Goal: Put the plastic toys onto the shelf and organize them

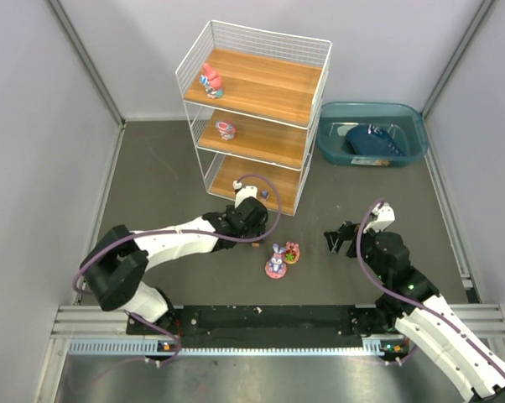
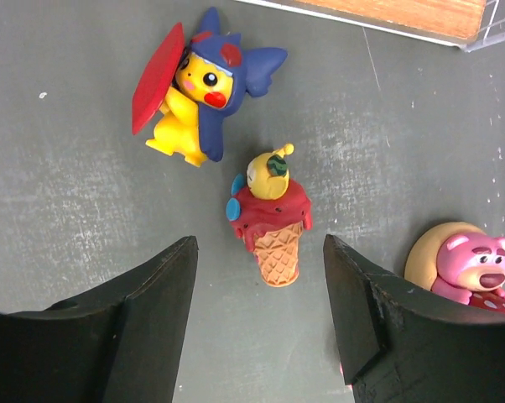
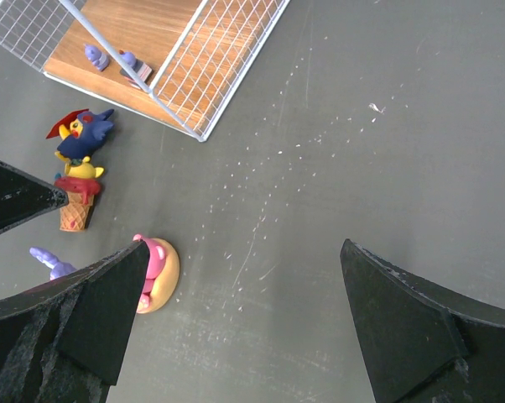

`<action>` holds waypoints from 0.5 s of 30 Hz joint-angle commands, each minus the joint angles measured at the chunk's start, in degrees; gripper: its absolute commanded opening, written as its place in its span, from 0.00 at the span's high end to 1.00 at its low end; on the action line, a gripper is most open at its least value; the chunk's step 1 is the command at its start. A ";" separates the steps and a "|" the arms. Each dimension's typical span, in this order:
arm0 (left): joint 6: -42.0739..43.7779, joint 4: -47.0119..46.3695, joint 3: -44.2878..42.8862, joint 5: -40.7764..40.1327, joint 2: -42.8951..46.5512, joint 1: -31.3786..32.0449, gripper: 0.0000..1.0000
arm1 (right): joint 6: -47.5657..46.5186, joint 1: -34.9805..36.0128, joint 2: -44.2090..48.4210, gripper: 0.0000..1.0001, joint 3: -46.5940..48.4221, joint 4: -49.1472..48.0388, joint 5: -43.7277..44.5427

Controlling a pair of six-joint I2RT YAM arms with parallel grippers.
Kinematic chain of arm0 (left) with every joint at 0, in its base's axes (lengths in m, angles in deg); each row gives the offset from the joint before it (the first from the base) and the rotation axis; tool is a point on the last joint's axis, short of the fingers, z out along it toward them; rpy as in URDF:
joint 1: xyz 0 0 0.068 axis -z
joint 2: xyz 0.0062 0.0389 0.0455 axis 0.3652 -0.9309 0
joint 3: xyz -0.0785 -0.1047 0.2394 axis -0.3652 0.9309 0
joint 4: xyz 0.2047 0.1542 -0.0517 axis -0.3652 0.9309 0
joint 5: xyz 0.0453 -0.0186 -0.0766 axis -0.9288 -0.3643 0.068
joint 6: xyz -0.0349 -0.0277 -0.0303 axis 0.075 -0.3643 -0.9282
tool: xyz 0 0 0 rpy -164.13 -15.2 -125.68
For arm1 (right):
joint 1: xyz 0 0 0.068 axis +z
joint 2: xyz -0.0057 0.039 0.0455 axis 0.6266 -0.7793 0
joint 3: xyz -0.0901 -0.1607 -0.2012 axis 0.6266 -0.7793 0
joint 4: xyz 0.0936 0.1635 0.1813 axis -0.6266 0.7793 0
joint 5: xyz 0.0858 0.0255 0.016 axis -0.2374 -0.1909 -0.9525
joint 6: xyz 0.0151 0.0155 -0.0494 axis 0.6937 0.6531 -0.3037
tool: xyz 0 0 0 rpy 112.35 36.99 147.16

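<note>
The shelf (image 1: pixel 269 84) stands at the back. A pink bunny toy (image 1: pixel 211 81) is on its top tier, a second toy (image 1: pixel 226 129) on the middle tier, and small purple pieces (image 3: pixel 96 56) on the bottom tier. My left gripper (image 2: pixel 259 252) is open and empty, low over the floor in front of the shelf. An ice-cream-cone toy (image 2: pixel 272 220) lies just beyond its jaws, and a yellow toy with a blue hood (image 2: pixel 198 88) lies farther on. A pink bear toy (image 2: pixel 471 269) and a purple bunny toy (image 1: pixel 276 262) lie to the right. My right gripper (image 3: pixel 244 252) is open and empty.
A teal bin (image 1: pixel 411 147) with a dark blue item (image 1: pixel 372 139) stands right of the shelf. Grey walls close in the left, right and back. The shelf's wire corner (image 3: pixel 200 134) is near the toys on the floor.
</note>
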 commanded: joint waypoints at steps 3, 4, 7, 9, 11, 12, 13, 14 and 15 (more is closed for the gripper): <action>0.93 -2.23 -3.12 -1.32 -2.66 0.12 0.33 | -0.58 0.48 0.76 0.01 -0.08 -2.02 -0.19; 0.84 -2.31 -3.21 -1.15 -3.18 0.13 0.33 | -0.49 0.57 0.67 0.01 -0.08 -2.19 -0.19; 0.49 -2.58 -3.39 -0.89 -4.50 0.04 0.35 | -0.49 0.57 0.67 0.01 -0.08 -2.28 -0.19; 0.49 -2.84 -3.39 -0.97 -5.03 0.04 0.38 | -0.66 0.57 0.67 0.01 -0.08 -2.19 -0.19; 0.57 -3.19 -3.56 -0.97 -5.64 0.04 0.39 | -0.58 0.48 0.67 0.01 -0.08 -2.19 -0.19; 0.57 -3.11 -3.74 -0.80 -6.00 0.04 0.39 | -0.58 0.57 0.59 0.01 -0.08 -2.19 -0.19; 0.66 -3.28 -3.92 -0.62 -6.35 0.12 0.40 | -0.66 0.48 0.59 0.01 -0.08 -2.19 -0.19; 0.66 -3.28 -4.09 -0.45 -7.05 0.13 0.42 | -0.58 0.57 0.67 0.01 -0.08 -2.19 -0.28; 0.66 -3.28 -4.09 -0.36 -7.23 0.04 0.43 | -0.58 0.57 0.67 0.01 -0.08 -2.28 -0.19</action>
